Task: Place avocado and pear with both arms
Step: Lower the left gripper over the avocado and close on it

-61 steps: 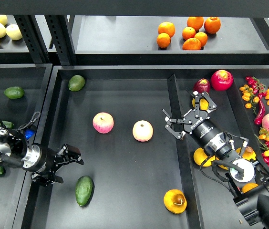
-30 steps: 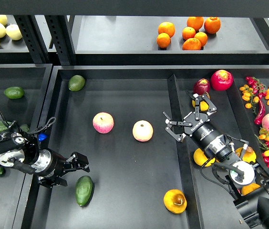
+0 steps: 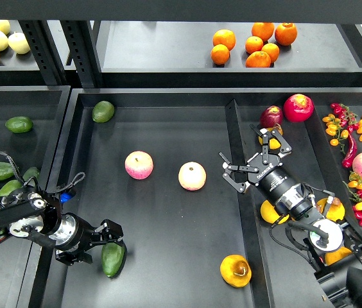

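Note:
The avocado (image 3: 114, 258), dark green and glossy, lies at the front left of the middle tray (image 3: 168, 224). My left gripper (image 3: 104, 244) is open right at its upper left end, with one finger above the fruit and one to its left; I cannot tell whether it touches. The pear (image 3: 235, 270), yellow-orange with a brown blotch, lies at the front right of the same tray, with nothing holding it. My right gripper (image 3: 253, 160) is open and empty, hovering over the divider (image 3: 240, 205), well behind the pear.
Two pink-yellow apples (image 3: 139, 165) (image 3: 192, 176) lie mid-tray, and a lighter green fruit (image 3: 103, 111) lies at the back left. The right tray holds red apples (image 3: 298, 107), chillies and small tomatoes (image 3: 348, 131). Oranges (image 3: 253, 45) sit on the back shelf. Green fruits (image 3: 18, 124) lie in the left tray.
My left gripper has moved right and toward the front, from the tray's left wall up to the avocado. My right gripper has barely shifted. The fruits have not moved.

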Robot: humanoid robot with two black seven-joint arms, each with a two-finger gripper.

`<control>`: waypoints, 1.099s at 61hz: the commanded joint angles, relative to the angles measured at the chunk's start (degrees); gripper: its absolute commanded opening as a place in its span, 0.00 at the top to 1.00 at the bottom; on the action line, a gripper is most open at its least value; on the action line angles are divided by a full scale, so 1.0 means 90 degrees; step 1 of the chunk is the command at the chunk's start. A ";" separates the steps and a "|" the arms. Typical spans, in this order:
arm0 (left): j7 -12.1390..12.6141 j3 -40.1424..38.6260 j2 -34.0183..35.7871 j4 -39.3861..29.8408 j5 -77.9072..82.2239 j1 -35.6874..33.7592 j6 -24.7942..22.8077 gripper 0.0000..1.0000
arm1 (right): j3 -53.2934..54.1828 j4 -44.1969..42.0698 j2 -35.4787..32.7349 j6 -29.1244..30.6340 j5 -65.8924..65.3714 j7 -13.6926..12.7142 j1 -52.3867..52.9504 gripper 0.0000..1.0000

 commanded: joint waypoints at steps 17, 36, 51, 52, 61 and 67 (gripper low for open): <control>0.0000 0.0016 -0.0355 0.0206 0.0032 0.0021 0.0000 0.03 | 0.0000 0.0000 0.0000 0.0000 0.0000 0.0003 -0.0001 0.01; 0.0000 0.0016 -0.0374 0.0264 0.0042 0.0108 0.0000 0.03 | 0.0000 0.0039 0.0000 0.0000 0.0000 -0.0007 -0.0011 0.01; 0.0000 0.0016 -0.0384 0.0323 0.0052 0.0138 0.0000 0.03 | 0.0000 0.0039 0.0000 0.0000 0.0000 -0.0007 -0.0011 0.01; 0.0000 0.0016 -0.0384 0.0323 0.0061 0.0138 0.0000 0.03 | 0.0000 0.0039 0.0000 0.0000 0.0000 -0.0007 -0.0011 0.01; 0.0000 0.0006 -0.0472 0.0420 0.0120 0.0206 0.0000 0.05 | 0.0000 0.0039 0.0000 0.0000 0.0000 -0.0007 -0.0011 0.01; 0.0000 -0.0023 -0.0511 0.0450 0.0159 0.0235 0.0000 0.09 | 0.0000 0.0039 0.0000 0.0000 0.0000 0.0003 -0.0020 0.01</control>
